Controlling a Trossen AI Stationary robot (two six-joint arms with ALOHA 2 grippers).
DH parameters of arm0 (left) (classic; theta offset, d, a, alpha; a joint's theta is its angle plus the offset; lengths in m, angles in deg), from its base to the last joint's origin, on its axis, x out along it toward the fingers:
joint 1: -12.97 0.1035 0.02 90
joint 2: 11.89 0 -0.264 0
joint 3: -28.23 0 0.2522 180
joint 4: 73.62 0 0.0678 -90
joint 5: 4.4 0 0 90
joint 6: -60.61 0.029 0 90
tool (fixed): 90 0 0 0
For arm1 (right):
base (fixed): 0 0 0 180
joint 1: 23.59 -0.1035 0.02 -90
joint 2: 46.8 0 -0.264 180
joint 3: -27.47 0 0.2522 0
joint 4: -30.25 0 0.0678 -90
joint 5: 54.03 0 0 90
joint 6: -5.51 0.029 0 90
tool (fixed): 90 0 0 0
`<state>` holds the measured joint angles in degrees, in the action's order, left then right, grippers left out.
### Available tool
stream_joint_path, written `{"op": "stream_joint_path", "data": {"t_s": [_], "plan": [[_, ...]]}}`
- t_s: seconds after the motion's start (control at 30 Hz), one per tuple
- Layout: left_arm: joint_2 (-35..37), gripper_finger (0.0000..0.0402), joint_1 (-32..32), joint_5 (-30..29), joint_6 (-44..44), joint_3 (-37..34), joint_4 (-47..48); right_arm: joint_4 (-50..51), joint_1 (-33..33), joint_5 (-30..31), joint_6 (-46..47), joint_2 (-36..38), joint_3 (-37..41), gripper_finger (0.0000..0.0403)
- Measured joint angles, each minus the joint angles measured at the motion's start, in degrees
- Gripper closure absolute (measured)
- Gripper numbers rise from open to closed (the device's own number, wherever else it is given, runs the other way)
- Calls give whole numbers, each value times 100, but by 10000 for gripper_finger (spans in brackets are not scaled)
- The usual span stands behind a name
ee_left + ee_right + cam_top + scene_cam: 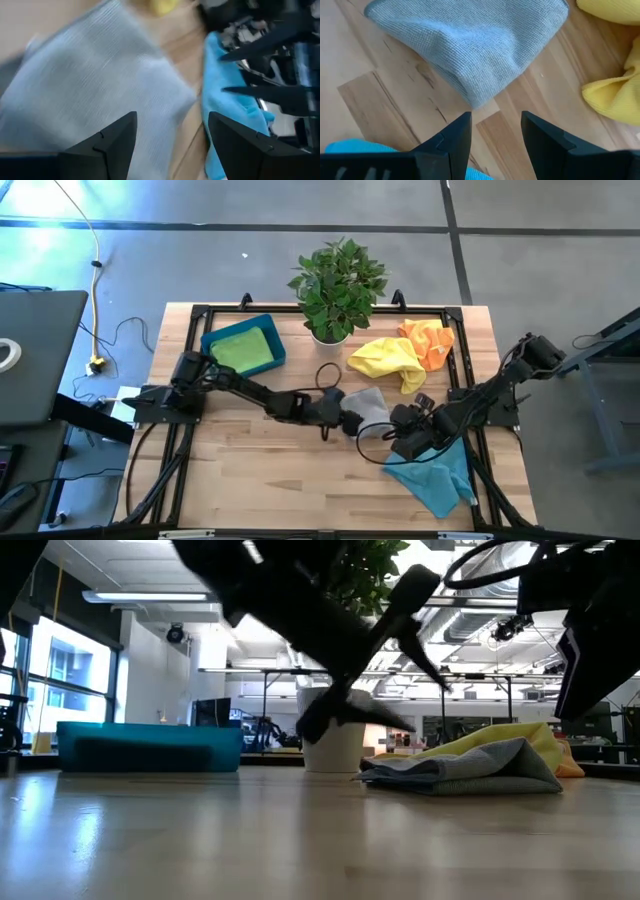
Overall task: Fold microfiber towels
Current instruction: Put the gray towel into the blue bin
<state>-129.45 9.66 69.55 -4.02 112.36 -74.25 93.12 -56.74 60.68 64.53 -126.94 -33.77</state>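
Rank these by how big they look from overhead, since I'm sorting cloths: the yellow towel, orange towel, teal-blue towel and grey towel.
1. teal-blue towel
2. yellow towel
3. orange towel and grey towel: they look alike, and the arms hide part of the grey one, so no ranking.

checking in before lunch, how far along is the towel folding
Done: a green towel lies in the blue tray. In hand: the grey towel, folded over, both grippers open beside it, left, right. Left: yellow towel, orange towel, teal towel, all crumpled.
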Motion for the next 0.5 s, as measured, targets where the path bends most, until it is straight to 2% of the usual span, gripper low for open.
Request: {"op": "stream_joint_path", "data": {"t_s": [0.1,0.3,0.5], "plan": [[-109,165,79,-22,802,262,61,-3,0,11,-11,0,0,238],[-348,165,235,170,906,319,338,-9,2,13,129,-2,0,238],[-391,165,268,299,1522,317,1418,-15,2,7,399,-2,0,238]]}}
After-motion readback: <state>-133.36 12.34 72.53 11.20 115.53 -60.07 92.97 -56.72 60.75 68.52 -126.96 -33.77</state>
